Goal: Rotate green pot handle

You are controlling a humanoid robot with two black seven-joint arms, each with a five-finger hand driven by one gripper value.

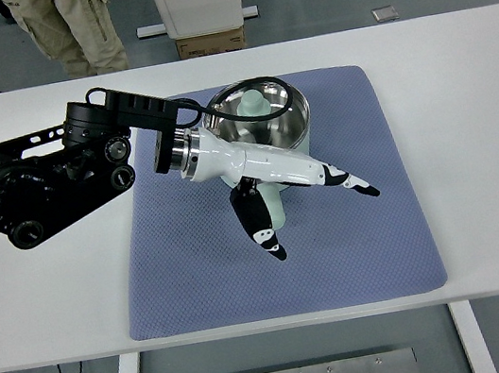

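A pale green pot (260,108) with a shiny steel inside stands at the far middle of a blue-grey mat (197,272). Its pale green handle (276,207) points toward the table's near edge. My left hand (322,220), white with black fingertips, reaches in from the left and lies over the handle's root. The thumb (259,226) hangs down the handle's left side. The other fingers (344,180) stretch out to the right, away from the handle. The hand is open and does not clasp the handle. The right arm is out of view.
The mat lies on a white table (467,112). A person's legs (74,24) show at the top left beyond the table. A white pedestal and a cardboard box (211,42) stand on the floor behind the far edge.
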